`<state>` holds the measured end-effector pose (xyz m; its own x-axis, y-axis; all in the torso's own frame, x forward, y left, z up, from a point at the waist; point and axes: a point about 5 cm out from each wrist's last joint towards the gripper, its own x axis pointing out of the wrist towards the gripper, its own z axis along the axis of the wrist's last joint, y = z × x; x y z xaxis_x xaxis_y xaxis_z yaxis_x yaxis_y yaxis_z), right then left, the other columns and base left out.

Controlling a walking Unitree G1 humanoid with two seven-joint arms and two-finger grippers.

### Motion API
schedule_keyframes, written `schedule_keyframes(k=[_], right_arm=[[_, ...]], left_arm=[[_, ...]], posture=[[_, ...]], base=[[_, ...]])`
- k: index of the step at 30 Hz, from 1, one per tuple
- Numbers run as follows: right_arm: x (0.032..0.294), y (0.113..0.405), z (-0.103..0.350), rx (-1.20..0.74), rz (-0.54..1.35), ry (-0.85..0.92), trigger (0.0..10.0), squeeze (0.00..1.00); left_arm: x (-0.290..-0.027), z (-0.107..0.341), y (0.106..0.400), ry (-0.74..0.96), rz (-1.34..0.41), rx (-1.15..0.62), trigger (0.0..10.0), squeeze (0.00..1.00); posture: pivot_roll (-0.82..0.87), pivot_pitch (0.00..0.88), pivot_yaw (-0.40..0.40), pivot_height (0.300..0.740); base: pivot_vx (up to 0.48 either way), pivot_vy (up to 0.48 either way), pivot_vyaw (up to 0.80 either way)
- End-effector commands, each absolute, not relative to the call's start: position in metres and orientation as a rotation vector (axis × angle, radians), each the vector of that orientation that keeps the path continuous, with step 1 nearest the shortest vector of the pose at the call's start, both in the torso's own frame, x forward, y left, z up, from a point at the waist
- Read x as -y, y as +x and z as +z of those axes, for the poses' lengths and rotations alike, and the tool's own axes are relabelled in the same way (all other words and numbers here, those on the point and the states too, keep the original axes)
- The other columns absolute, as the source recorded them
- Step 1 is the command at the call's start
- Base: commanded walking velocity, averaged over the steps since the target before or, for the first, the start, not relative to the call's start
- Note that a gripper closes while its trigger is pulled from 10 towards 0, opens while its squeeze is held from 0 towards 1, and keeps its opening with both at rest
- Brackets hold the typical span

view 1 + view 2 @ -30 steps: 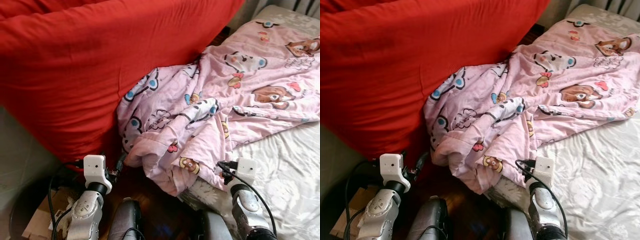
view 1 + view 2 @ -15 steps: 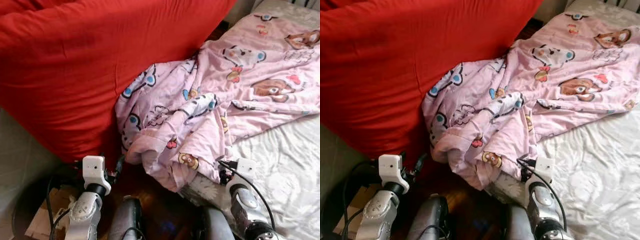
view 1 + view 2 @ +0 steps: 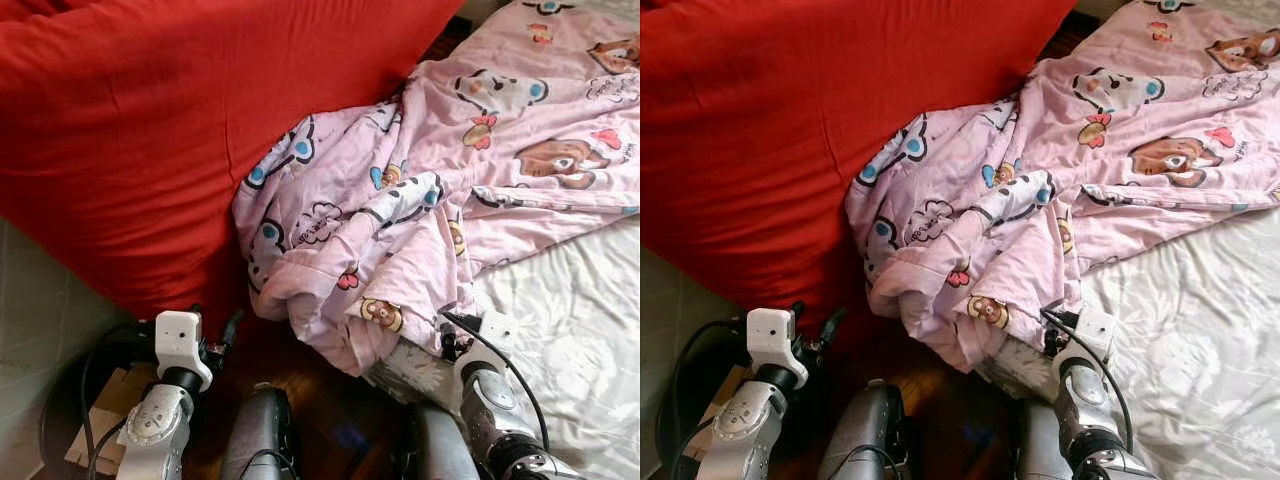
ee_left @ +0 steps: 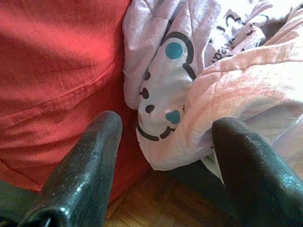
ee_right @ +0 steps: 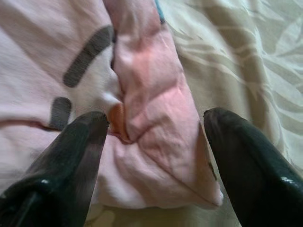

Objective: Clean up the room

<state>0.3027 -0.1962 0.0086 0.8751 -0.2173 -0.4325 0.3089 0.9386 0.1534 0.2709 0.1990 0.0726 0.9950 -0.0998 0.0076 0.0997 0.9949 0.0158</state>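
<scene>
- A pink blanket [image 3: 420, 200] with cartoon animals lay bunched in the middle of the frame, hanging off the bed [image 3: 570, 330] beside a big red cushion [image 3: 150, 130].
- The left gripper [image 4: 163, 142] was spread wide near the blanket's edge.
- The right gripper [image 5: 154, 130] was spread around a pink fold.

A bed [image 3: 585, 330] with a white patterned sheet is seen, on which a pink cartoon-print blanket [image 3: 440, 190] is spread, its bunched end draped over the bed's edge toward the wooden floor [image 3: 320, 400].
</scene>
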Motion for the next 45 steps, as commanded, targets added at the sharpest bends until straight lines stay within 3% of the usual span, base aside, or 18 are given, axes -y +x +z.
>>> schedule_keyframes(k=[1,15,16,17,18,45], right_arm=[[0.196,0.292,-0.004,-0.48,-0.29,0.242,10.0,0.0],[0.198,0.287,-0.009,-0.52,-0.307,0.265,10.0,0.0],[0.197,0.287,-0.01,-0.526,-0.302,0.263,7.5,0.0],[0.197,0.287,-0.01,-0.526,-0.302,0.263,7.5,0.0],[0.195,0.284,-0.013,-0.547,-0.297,0.243,0.0,0.0],[0.188,0.285,-0.013,-0.546,-0.269,0.25,0.0,0.0]], left_arm=[[-0.204,0.066,0.265,0.013,-0.09,-0.03,10.0,0.0],[-0.206,0.067,0.264,0.019,-0.088,-0.039,10.0,0.0],[-0.206,0.066,0.264,0.019,-0.088,-0.04,10.0,0.0],[-0.206,0.066,0.264,0.019,-0.088,-0.04,10.0,0.0],[-0.206,0.066,0.264,0.02,-0.088,-0.043,10.0,0.0],[-0.203,0.063,0.268,0.014,-0.084,-0.053,10.0,0.0]], posture=[[0.1,0.332,0.086,0.63],[0.1,0.327,0.086,0.63],[0.1,0.327,0.088,0.63],[0.1,0.327,0.088,0.63],[0.1,0.327,0.088,0.63],[0.09,0.305,0.074,0.63]], base=[[0.0,0.0,0.0],[0.0,0.0,0.0],[0.0,0.0,0.0],[0.0,0.0,0.0],[0.0,0.0,0.0],[0.0,0.0,0.0]])
